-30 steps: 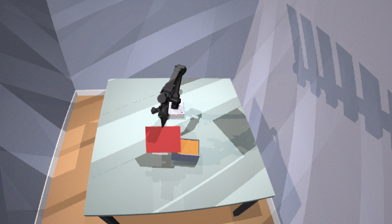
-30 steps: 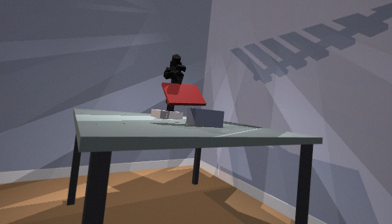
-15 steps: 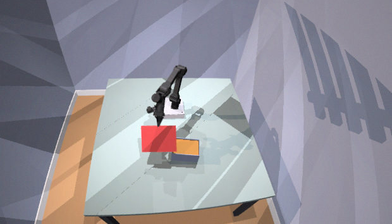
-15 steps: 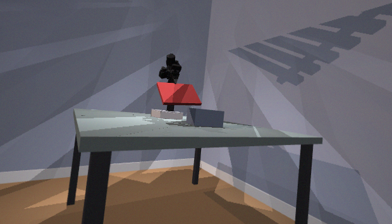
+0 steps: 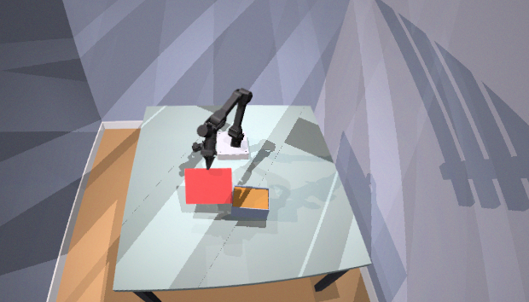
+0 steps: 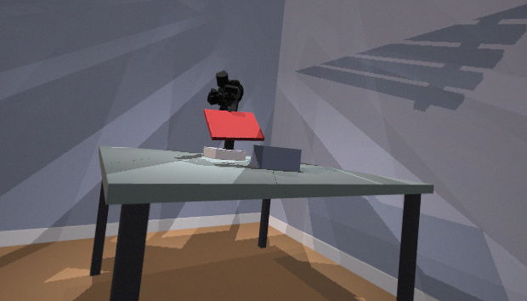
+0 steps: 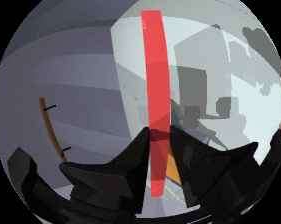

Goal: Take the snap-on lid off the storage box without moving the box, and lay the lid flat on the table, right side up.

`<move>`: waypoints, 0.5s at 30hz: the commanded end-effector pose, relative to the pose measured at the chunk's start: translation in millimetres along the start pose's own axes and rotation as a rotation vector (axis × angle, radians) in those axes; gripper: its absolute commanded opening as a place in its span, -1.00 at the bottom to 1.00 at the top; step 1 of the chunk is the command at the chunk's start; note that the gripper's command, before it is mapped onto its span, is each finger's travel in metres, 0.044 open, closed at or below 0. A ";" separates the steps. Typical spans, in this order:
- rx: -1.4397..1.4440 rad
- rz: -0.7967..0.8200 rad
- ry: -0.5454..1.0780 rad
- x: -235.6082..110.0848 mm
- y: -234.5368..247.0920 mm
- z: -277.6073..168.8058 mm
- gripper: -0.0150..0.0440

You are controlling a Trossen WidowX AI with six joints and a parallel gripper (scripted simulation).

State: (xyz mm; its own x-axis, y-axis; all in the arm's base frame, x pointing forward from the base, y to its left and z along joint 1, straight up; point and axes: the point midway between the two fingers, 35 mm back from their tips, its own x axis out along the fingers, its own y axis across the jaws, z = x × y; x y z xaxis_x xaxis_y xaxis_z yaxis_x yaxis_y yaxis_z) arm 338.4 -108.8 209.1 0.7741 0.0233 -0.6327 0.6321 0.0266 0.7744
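Observation:
My gripper (image 5: 209, 167) (image 6: 226, 110) (image 7: 159, 129) is shut on the far edge of the flat red lid (image 5: 208, 185) (image 6: 233, 124) (image 7: 155, 83). The lid hangs in the air, steeply tilted with its near edge down, to the left of the box and clear of it. The storage box (image 5: 251, 205) (image 6: 277, 157) has blue-grey walls and an orange inside and stands open on the table (image 5: 171, 244) (image 6: 170, 179). In the wrist view the lid shows edge-on as a red strip between my fingers, with a bit of the box (image 7: 173, 171) beside it.
The arm's white base plate (image 5: 232, 150) (image 6: 223, 153) sits behind the box. Walls stand close behind and to the right of the table.

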 end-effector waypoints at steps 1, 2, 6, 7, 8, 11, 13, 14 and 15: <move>-0.008 0.013 0.000 -2.4 4.1 7.7 -0.49; -0.008 0.013 0.000 -2.5 4.0 9.7 -0.49; -0.009 0.012 -0.001 -3.1 3.5 17.7 -0.49; -0.009 0.012 -0.001 -3.2 3.4 19.7 -0.49; -0.009 0.012 -0.001 -3.4 3.3 21.7 -0.49; -0.010 0.012 -0.001 -3.8 3.0 27.6 -0.49; -0.010 0.012 -0.002 -4.1 2.8 31.6 -0.49; -0.010 0.012 -0.002 -4.2 2.7 33.6 -0.49; -0.010 0.012 -0.002 -4.4 2.6 35.6 -0.49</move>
State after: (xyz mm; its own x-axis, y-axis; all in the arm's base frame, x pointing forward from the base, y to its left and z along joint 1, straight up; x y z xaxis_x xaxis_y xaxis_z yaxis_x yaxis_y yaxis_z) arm 336.9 -138.6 209.6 0.7740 0.0215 -0.6328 0.6322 0.0283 0.7743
